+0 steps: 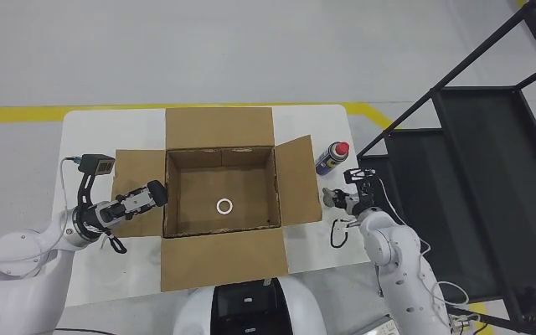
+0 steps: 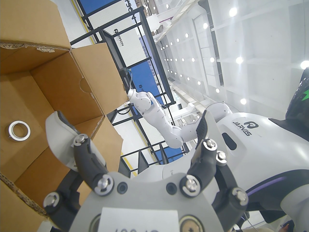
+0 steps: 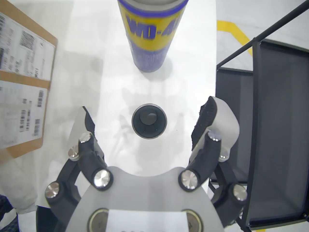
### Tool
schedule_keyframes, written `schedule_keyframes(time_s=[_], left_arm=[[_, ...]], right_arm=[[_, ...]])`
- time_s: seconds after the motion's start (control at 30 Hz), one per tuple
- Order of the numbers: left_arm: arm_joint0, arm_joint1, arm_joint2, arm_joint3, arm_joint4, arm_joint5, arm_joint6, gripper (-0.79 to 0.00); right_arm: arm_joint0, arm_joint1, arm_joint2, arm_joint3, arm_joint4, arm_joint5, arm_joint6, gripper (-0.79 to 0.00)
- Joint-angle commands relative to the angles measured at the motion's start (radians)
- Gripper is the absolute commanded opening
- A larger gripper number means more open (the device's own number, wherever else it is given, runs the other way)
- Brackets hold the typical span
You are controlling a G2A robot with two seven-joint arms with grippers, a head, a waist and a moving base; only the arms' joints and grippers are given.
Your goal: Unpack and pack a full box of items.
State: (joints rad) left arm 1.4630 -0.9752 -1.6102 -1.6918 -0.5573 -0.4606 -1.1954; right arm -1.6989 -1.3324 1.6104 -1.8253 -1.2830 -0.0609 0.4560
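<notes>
An open cardboard box (image 1: 193, 163) stands in the middle of the white table, flaps spread out. A small silvery ring (image 1: 224, 205) (image 2: 19, 131) lies on its floor. My left gripper (image 1: 155, 194) (image 2: 130, 126) is open and empty over the box's left flap, pointing into the box. A blue and yellow spray can (image 1: 332, 157) (image 3: 153, 22) stands upright to the right of the box. My right gripper (image 1: 337, 199) (image 3: 147, 112) hangs open just above a small black round cap-like object (image 3: 149, 121) on the table, nearer to me than the can.
The box's right flap (image 3: 24, 73), with printed labels, slants up close to the right gripper. A black metal rack (image 1: 469, 167) stands just beyond the table's right edge (image 3: 215, 49). Bare table (image 1: 109, 134) shows left of and behind the box.
</notes>
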Motion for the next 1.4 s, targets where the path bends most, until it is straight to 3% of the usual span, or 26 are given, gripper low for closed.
schedule_keyframes(time_s=[0.0,0.2,0.37,0.63,0.8,1.0,1.37], left_arm=[[0.000,0.000,0.000,0.000,0.000,0.000,0.000,0.000],[0.000,0.000,0.000,0.000,0.000,0.000,0.000,0.000],[0.000,0.000,0.000,0.000,0.000,0.000,0.000,0.000],[0.000,0.000,0.000,0.000,0.000,0.000,0.000,0.000],[0.000,0.000,0.000,0.000,0.000,0.000,0.000,0.000],[0.000,0.000,0.000,0.000,0.000,0.000,0.000,0.000],[0.000,0.000,0.000,0.000,0.000,0.000,0.000,0.000]], right_arm=[[-0.051,0.000,0.015,-0.091,-0.005,0.024,-0.048,0.000],[-0.161,-0.002,0.002,-0.291,-0.022,0.020,-0.221,0.000],[-0.138,-0.001,-0.110,-0.352,-0.088,-0.066,-0.289,0.000],[0.053,-0.011,-0.378,-0.289,-0.234,-0.163,-0.166,0.000],[0.161,-0.026,-0.491,-0.188,-0.219,-0.140,-0.082,0.000],[0.243,-0.042,-0.543,-0.089,-0.121,-0.104,-0.021,0.000],[0.248,-0.044,-0.546,-0.083,-0.107,-0.101,-0.022,0.000]])
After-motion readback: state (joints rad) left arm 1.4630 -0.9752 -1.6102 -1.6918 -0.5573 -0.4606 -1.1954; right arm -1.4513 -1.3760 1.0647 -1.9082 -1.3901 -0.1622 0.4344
